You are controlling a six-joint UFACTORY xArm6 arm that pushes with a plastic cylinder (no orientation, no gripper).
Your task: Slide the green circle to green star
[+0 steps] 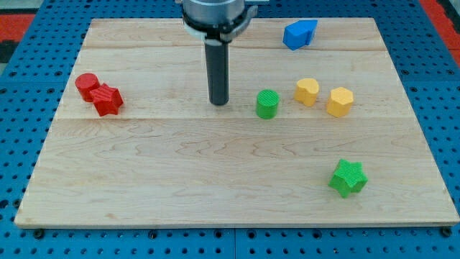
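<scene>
The green circle (267, 104) is a short green cylinder standing right of the board's middle. The green star (348, 178) lies at the lower right of the board, well below and to the right of the circle. My rod comes down from the view's top, and my tip (218, 103) rests on the board just left of the green circle, with a small gap between them.
A yellow heart-like block (307, 91) and a yellow hexagon (340, 101) sit just right of the green circle. A blue block (299, 34) lies at the top right. A red cylinder (87, 85) and a red star (108, 100) touch at the left. The wooden board (180, 173) ends in blue pegboard.
</scene>
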